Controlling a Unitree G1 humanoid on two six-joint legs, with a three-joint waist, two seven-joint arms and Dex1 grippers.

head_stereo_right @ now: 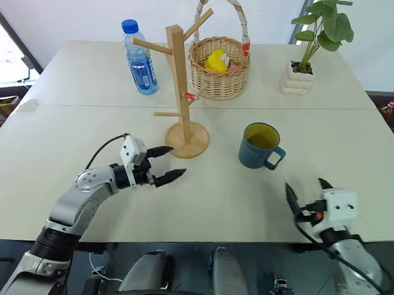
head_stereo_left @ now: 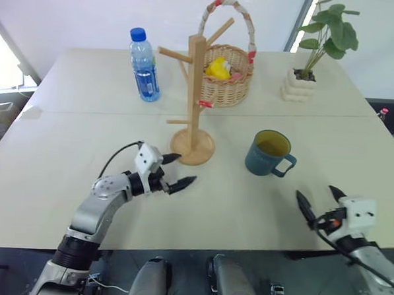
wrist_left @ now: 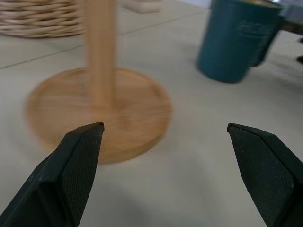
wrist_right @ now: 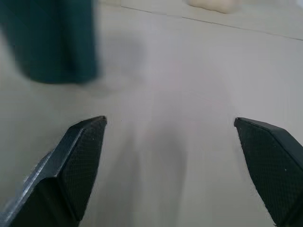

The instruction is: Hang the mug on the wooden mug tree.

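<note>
Right, the pale table (head_stereo_left: 63, 173) carries everything, two slabs with a seam running across from side to side. Biggest thing on it is the wooden mug tree (head_stereo_left: 195, 101), standing upright on its round disc base just on the near side of that seam, about midway between the left and right edges, pegs angling off the post and every one of them bare. Behind it, past the seam toward the far edge, sits the wicker basket (head_stereo_left: 228, 80) with its wrapped hoop handle and something yellow inside. Over by the far right corner there's a potted plant (head_stereo_left: 315, 54) in a ribbed white pot, and left of the basket a water bottle (head_stereo_left: 145, 65) with a blue cap stands upright. Now the mug (head_stereo_left: 269, 153): it's upright on the table, to the right of the tree's base and apart from it, handle turned toward the near right, olive inside showing, nothing touching it. Left gripper (head_stereo_left: 175, 171) hovers just in front of the tree's base, pointing across toward the mug, jaws spread wide and holding nothing. Right gripper (head_stereo_left: 320, 201) is low near the front edge, well short of the mug, jaws fully apart too, and nothing between them.
</note>
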